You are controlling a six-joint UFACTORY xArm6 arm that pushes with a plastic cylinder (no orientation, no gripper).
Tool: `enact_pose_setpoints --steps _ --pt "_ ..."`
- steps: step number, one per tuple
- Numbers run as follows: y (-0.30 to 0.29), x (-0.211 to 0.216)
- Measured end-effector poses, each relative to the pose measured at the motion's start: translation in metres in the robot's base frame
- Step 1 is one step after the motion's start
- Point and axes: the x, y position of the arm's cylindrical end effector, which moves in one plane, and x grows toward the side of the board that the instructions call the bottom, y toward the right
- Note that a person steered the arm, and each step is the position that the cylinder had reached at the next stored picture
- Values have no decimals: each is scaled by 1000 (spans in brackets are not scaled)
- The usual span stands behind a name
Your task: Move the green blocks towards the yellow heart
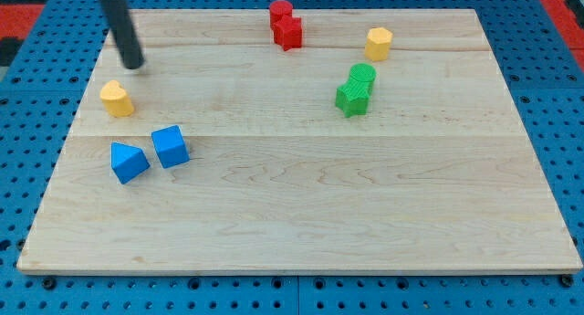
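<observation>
The yellow heart (116,98) lies near the board's left edge. Two green blocks sit touching right of centre: a green cylinder (362,76) and below it a green star (351,99). My tip (134,64) rests on the board at the upper left, just above and right of the yellow heart, far left of the green blocks.
A yellow hexagon block (379,43) lies at the upper right. A red cylinder (279,12) and a red star (289,31) touch at the top middle. A blue triangle (129,162) and a blue cube (171,146) lie below the heart. The wooden board (301,205) sits on blue pegboard.
</observation>
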Motion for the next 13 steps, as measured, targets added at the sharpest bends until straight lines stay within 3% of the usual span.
enact_pose_setpoints --steps 2,3,4,5,6,7,9,12,13 --pt "52 63" --pt "112 55" --pt "229 106" --pt "349 113" --pt "395 74" --pt "358 6" --pt "135 40" --pt "143 102" --pt "270 111"
